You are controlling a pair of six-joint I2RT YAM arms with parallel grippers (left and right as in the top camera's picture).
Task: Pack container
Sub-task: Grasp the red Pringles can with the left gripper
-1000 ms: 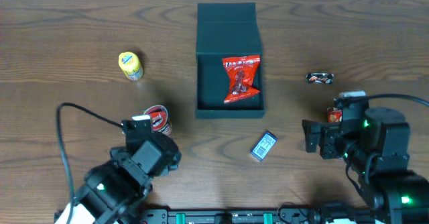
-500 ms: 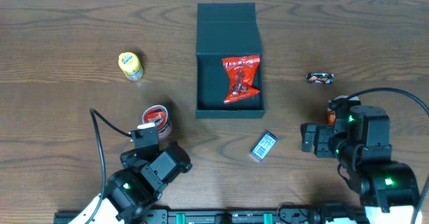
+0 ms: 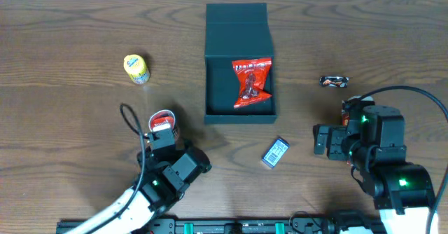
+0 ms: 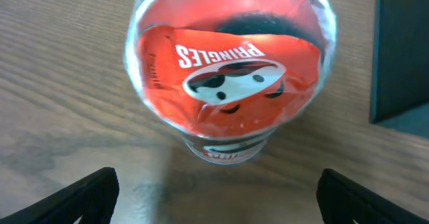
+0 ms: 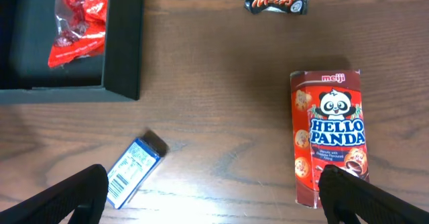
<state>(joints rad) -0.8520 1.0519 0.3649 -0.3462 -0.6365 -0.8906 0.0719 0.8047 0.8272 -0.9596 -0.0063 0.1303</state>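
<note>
The container (image 3: 238,101), a dark square box, stands open at the table's middle with its lid flap (image 3: 236,20) laid back. A red snack bag (image 3: 251,84) lies inside it. My left gripper (image 3: 160,134) is open right in front of a red-and-white Pringles can (image 3: 162,122). In the left wrist view the can (image 4: 228,70) fills the picture beyond the wide-apart fingertips (image 4: 87,197), touching neither. My right gripper (image 3: 333,141) hangs open above the table. Its wrist view shows a Hello Panda box (image 5: 328,137) by the right fingertip and a blue packet (image 5: 134,170) by the left one.
A yellow can (image 3: 136,69) stands at the far left. A Mars bar (image 3: 334,82) lies right of the container. The blue packet (image 3: 275,152) lies in front of the container. The Hello Panda box (image 3: 348,120) is partly under the right arm. A cable (image 3: 133,118) loops by the left arm.
The left arm has swung to the right and lined up in front of the Pringles can. The right arm has come down a little. Both grippers stayed open.
</note>
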